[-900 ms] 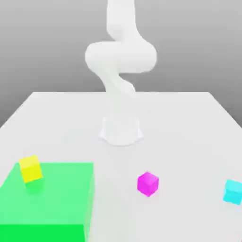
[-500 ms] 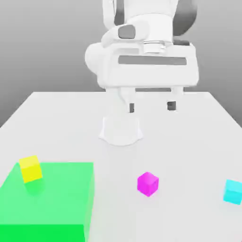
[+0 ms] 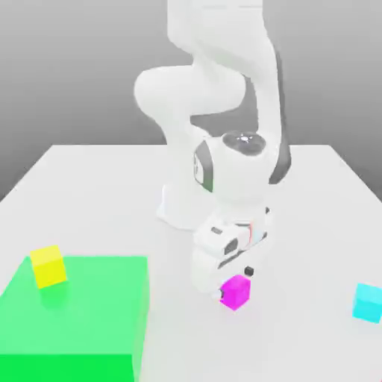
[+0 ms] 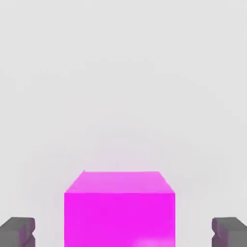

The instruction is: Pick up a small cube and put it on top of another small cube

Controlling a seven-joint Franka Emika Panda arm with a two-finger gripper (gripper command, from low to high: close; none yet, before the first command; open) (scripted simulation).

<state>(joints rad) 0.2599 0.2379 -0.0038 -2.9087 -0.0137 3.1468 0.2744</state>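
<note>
A small magenta cube (image 3: 236, 292) rests on the white table (image 3: 104, 186), near the front at the middle. My gripper (image 3: 234, 280) has come down over it and stands open. In the hand view the magenta cube (image 4: 119, 208) lies between the two dark fingertips (image 4: 17, 230), with a gap on each side. A cyan cube (image 3: 368, 302) sits at the exterior view's right edge. A yellow cube (image 3: 48, 266) rests on the back corner of the green block.
A large flat green block (image 3: 78, 317) fills the front of the exterior view's left. The arm's white base (image 3: 191, 205) stands at the table's middle, behind the magenta cube.
The arm swung from high above the table down to the magenta cube, so the open fingers now straddle it. The cubes have not moved.
</note>
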